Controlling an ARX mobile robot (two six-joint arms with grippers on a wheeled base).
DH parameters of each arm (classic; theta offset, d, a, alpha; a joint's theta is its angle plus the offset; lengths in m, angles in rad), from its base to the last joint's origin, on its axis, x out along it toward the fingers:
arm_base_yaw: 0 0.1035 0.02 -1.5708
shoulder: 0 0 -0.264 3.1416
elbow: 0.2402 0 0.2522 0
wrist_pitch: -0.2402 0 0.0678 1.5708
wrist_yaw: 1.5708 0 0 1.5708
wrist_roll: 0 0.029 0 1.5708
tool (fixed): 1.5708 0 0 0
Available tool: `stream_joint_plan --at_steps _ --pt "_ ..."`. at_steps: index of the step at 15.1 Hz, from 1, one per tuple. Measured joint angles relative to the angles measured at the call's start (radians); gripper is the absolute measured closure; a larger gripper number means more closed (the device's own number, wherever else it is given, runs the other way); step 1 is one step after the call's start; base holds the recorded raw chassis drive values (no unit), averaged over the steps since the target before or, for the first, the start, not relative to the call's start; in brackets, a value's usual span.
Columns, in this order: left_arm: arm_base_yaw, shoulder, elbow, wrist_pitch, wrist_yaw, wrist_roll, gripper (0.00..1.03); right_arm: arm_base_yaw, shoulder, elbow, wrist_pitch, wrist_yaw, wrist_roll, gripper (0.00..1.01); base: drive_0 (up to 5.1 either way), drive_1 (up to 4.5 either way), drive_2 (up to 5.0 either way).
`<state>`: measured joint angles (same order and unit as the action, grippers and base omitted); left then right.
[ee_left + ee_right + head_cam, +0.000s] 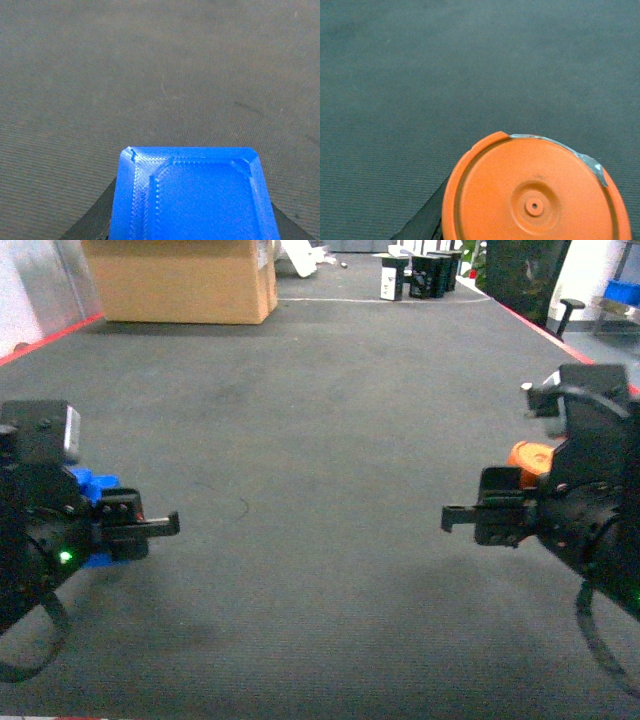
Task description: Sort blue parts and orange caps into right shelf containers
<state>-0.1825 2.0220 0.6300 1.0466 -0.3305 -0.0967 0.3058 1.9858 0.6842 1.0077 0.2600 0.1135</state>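
My left gripper (pixel 108 525) is shut on a blue part (pixel 92 486), a flat square piece with chamfered corners. In the left wrist view this blue part (pixel 192 197) fills the bottom middle, with a black finger (pixel 92 222) on either side of it. My right gripper (pixel 515 504) is shut on a round orange cap (pixel 530 458). The right wrist view shows this orange cap (pixel 535 197) face on, with a strip of grey tape on its rim. Both arms hang low over dark grey carpet. A small blue crate-like shape (pixel 622 292) sits at the far right edge, too small to identify.
A large cardboard box (pixel 180 280) stands at the back left. Black and white cartons (pixel 420 275) stand at the back middle. Red floor lines (pixel 560 340) run along both sides of the carpet. A dark panel (pixel 525 275) stands at the back right.
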Motion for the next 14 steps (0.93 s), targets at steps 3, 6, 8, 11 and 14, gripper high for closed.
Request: stream_joint_plan --at_steps 3,6,8,11,14 --pt "-0.068 -0.45 -0.233 0.036 -0.12 0.06 0.61 -0.011 -0.476 -0.287 -0.105 0.02 -0.011 0.57 0.0 0.0 0.0" --pt "-0.153 -0.874 -0.343 -0.123 -0.245 0.109 0.61 -0.032 -0.966 -0.438 -0.343 0.024 -0.063 0.57 0.0 0.0 0.0" --pt "-0.221 -1.173 -0.37 -0.291 -0.332 0.153 0.61 -0.074 -1.303 -0.464 -0.563 0.013 -0.062 0.57 0.0 0.0 0.0" --pt "-0.241 -1.326 -0.369 -0.367 -0.357 0.172 0.61 -0.068 -1.508 -0.463 -0.604 0.041 -0.082 0.57 0.0 0.0 0.0" --pt "-0.144 -1.417 -0.348 -0.69 -0.08 0.129 0.61 -0.114 -1.542 -0.469 -0.79 -0.066 -0.097 0.57 0.0 0.0 0.0"
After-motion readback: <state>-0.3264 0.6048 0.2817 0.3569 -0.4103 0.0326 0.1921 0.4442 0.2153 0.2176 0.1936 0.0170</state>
